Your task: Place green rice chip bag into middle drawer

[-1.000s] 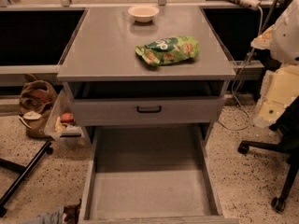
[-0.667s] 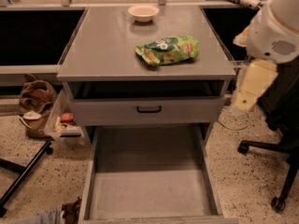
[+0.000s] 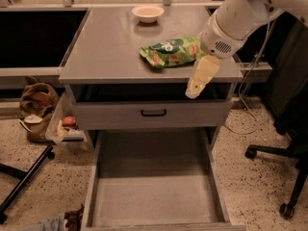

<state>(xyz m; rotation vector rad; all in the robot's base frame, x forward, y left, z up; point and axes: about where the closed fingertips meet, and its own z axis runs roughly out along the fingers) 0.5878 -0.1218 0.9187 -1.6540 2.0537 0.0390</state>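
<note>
The green rice chip bag (image 3: 171, 52) lies flat on the grey cabinet top (image 3: 106, 52), right of centre. My gripper (image 3: 194, 91) hangs from the white arm (image 3: 236, 18), which comes in from the upper right. It points down over the top's front right edge, just right of and in front of the bag, and I see nothing in it. The middle drawer (image 3: 154, 198) is pulled far out below, and its flat grey floor is bare.
A pale bowl (image 3: 147, 13) sits at the back of the top. A grey drawer front with a black handle (image 3: 154, 112) is above the open drawer. A brown bag (image 3: 36, 100) and a clear bin (image 3: 67, 126) sit on the floor at left. An office chair base (image 3: 284, 177) is at right.
The arm has swung in from the right edge of view toward the left, bringing the gripper beside the bag. The bag and the drawers have not moved.
</note>
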